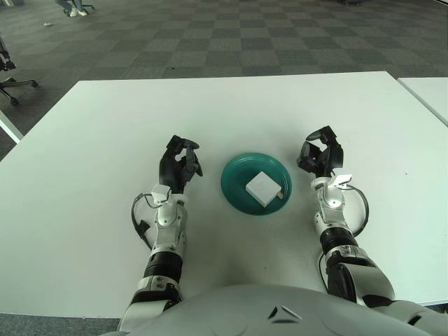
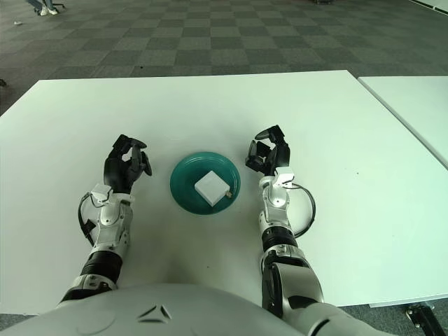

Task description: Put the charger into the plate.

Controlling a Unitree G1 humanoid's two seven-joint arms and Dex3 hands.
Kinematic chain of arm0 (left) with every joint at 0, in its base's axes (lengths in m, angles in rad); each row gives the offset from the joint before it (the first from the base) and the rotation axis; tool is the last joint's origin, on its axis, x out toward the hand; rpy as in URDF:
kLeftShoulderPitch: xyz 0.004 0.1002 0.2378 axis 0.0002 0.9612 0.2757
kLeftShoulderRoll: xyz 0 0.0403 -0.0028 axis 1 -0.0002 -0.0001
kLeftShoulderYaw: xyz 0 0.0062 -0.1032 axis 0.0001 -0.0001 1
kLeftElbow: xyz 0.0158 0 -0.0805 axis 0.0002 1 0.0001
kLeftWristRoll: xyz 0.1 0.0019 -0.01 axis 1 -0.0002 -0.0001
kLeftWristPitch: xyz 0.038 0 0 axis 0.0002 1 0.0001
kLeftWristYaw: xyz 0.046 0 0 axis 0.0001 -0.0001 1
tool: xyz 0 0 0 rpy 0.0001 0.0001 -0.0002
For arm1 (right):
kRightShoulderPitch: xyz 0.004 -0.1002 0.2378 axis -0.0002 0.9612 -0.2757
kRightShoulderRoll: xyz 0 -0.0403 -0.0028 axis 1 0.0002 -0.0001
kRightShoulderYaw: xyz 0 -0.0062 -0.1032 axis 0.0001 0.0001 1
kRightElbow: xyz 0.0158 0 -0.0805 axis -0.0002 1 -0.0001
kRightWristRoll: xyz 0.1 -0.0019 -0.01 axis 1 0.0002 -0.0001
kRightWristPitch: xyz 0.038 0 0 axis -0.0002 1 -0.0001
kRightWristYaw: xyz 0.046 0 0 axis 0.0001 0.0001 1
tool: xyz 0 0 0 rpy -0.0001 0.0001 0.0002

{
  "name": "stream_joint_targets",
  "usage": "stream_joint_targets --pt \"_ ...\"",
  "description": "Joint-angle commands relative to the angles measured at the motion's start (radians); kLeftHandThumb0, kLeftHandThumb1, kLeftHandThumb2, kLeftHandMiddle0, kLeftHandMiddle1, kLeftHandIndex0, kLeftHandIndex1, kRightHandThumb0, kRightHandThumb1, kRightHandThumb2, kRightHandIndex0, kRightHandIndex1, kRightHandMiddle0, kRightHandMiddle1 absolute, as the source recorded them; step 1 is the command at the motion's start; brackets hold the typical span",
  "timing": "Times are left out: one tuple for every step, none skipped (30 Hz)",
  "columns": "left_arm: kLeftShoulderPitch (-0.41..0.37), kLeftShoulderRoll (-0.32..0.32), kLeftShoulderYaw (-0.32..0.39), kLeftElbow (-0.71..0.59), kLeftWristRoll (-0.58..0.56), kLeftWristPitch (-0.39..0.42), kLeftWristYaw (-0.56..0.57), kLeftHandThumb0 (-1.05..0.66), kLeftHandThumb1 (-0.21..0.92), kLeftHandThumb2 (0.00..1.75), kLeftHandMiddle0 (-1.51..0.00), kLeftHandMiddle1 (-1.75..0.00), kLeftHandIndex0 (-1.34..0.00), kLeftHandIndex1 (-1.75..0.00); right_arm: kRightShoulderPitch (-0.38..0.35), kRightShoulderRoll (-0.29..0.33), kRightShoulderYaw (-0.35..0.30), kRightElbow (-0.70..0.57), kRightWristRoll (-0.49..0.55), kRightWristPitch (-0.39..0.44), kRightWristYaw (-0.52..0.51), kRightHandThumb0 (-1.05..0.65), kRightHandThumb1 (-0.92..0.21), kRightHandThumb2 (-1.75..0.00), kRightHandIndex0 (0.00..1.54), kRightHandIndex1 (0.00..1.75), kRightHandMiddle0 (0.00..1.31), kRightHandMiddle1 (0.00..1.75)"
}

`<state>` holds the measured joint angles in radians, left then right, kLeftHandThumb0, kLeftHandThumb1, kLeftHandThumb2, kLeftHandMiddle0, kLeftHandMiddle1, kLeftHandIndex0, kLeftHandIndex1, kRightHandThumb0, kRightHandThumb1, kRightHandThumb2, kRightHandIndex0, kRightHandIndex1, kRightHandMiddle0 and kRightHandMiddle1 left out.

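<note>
Left eye view
Landmark: the green plate point(image 1: 238, 187) sat on the white table point(image 1: 84, 140), just ahead of the robot.
Charger: the white charger point(image 1: 263, 187) lay flat inside the plate, a little right of its middle, its prongs toward the plate's right rim.
Progress: judged complete; nothing appeared left to place.
Left hand point(image 1: 177, 164): left of the plate and apart from it, fingers curled in, nothing held.
Right hand point(image 1: 319, 155): right of the plate and apart from it, fingers curled, nothing held.

Right eye view
Charger point(image 2: 213, 187): again within the plate's point(image 2: 183, 183) rim, touched by neither hand.
Left hand point(image 2: 124, 166): clenched, left of the plate.
Right hand point(image 2: 269, 155): clenched, just beyond the plate's right edge.
Surroundings: a second white table point(image 2: 413, 112) stood far right of the plate; dark checked carpet point(image 2: 210, 35) lay beyond.
Obstacles: none near the plate.
</note>
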<state>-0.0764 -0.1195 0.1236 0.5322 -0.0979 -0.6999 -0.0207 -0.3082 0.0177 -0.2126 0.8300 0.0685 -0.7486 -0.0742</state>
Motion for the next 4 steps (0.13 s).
stream_joint_targets --pt "0.105 -0.034 0.019 0.115 -0.033 -0.028 -0.004 -0.47 0.87 0.55 -1.32 -1.75 -0.79 -1.74 0.162 0.038 -0.021 0.112 0.03 -0.006 0.006 -0.47 -0.34 -1.28 1.26 1.75 0.59 1.75" --pt "0.105 -0.033 0.019 0.116 -0.031 -0.029 -0.004 -0.47 0.87 0.55 -1.32 -1.75 -0.8 -1.74 0.163 0.037 -0.021 0.112 0.028 -0.005 0.005 -0.47 -0.34 -1.28 1.26 1.75 0.59 1.75" --pt "0.105 -0.033 0.019 0.116 -0.03 -0.03 -0.004 -0.47 0.86 0.56 -1.32 -1.75 -0.81 -1.75 0.163 0.037 -0.02 0.112 0.027 -0.004 0.005 -0.47 -0.34 -1.28 1.26 1.75 0.59 1.75" --pt "0.104 -0.032 0.019 0.116 -0.031 -0.031 -0.005 -0.47 0.86 0.56 -1.32 -1.75 -0.81 -1.75 0.163 0.036 -0.019 0.112 0.023 -0.004 0.001 -0.47 -0.34 -1.28 1.26 1.75 0.59 1.75"
